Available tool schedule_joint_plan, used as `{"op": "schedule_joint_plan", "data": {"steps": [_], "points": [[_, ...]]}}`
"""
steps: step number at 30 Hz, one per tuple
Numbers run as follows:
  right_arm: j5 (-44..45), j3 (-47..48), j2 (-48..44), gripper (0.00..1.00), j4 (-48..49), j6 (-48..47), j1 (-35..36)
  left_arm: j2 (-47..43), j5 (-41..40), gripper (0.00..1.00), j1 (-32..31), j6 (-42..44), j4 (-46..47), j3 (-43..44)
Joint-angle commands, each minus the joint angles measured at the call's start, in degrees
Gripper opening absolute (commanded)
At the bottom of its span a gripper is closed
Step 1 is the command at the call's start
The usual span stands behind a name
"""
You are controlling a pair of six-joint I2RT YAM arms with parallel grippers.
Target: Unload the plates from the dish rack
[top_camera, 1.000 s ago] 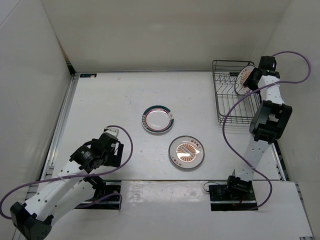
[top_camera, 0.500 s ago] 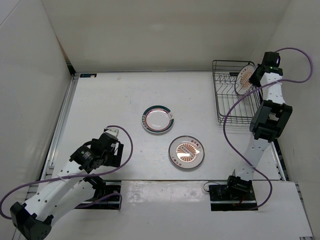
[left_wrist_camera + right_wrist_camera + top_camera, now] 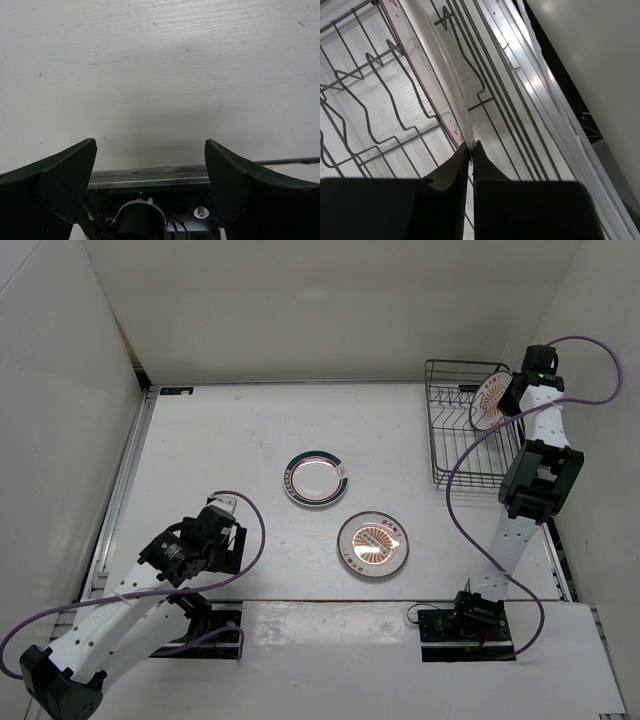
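The black wire dish rack [image 3: 452, 436] stands at the table's far right. One sunburst plate [image 3: 489, 397] stands upright in its slots, seen edge-on in the right wrist view as a white plate [image 3: 436, 65]. My right gripper [image 3: 471, 146] is shut on that plate's rim, reaching in from the rack's right side [image 3: 512, 395]. Two plates lie flat mid-table: a green-and-red rimmed plate [image 3: 316, 478] and a sunburst plate [image 3: 373, 544]. My left gripper [image 3: 150, 170] is open over bare table near the front left [image 3: 215, 530], holding nothing.
White walls close in the table on the left, back and right. A metal rail [image 3: 122, 500] runs along the left edge, and another rail [image 3: 540, 95] lies just right of the rack. The arm bases [image 3: 462, 622] sit on the near edge.
My right gripper has closed onto the rim of the upright plate in the rack. The left arm has not moved.
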Motion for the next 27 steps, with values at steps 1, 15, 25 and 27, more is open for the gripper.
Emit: {"op": "schedule_joint_plan", "data": {"steps": [1, 15, 25, 27], "points": [[3.33, 2.18, -2.67, 0.0, 0.81, -1.08, -0.2, -0.67, -1.17, 1.0, -0.18, 0.22, 1.02, -0.17], [11.86, 1.13, -12.86, 0.0, 2.74, -3.02, 0.85, -2.24, -0.03, 1.0, -0.01, 0.13, 1.37, -0.35], [-8.84, -42.36, -49.15, 0.0, 16.79, 19.56, 6.47, -2.33, 0.15, 1.0, -0.18, 0.13, 1.37, -0.43], [-19.65, -45.87, -54.34, 0.0, 13.66, 20.18, 8.23, -2.15, 0.33, 1.0, 0.0, 0.13, 1.37, -0.61]]}}
